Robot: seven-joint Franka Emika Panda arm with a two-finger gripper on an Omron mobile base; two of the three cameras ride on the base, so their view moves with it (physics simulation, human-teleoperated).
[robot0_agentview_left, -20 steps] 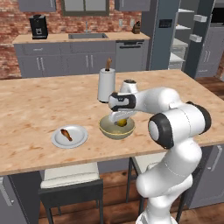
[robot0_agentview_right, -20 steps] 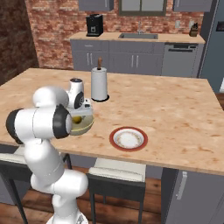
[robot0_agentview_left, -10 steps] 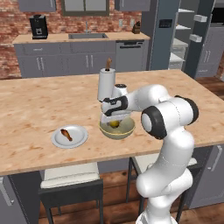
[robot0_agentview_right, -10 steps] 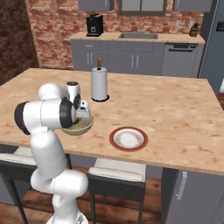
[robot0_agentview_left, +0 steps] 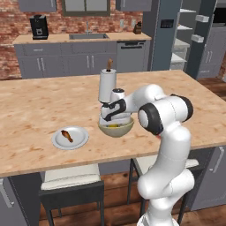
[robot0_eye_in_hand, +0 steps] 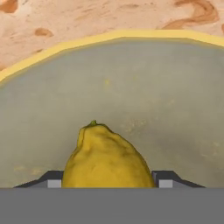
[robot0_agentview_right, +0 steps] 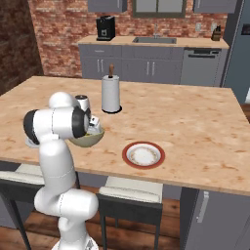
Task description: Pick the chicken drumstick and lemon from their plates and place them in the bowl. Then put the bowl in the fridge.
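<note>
A yellow lemon (robot0_eye_in_hand: 107,155) sits between the two dark tips of the pincer (robot0_eye_in_hand: 108,180), which is closed on its sides, low inside the olive bowl (robot0_agentview_left: 116,129). The bowl stands on the wooden worktop (robot0_agentview_left: 39,110), just in front of a paper towel roll (robot0_agentview_left: 107,84). To its left, the chicken drumstick (robot0_agentview_left: 66,135) lies on a pale plate (robot0_agentview_left: 79,140), not yet moved. A red-rimmed plate (robot0_agentview_right: 143,155) sits bare to the right. Risks: the lemon could roll on release, or the pincer could nudge the bowl's rim when lifting out and slide the bowl.
</note>
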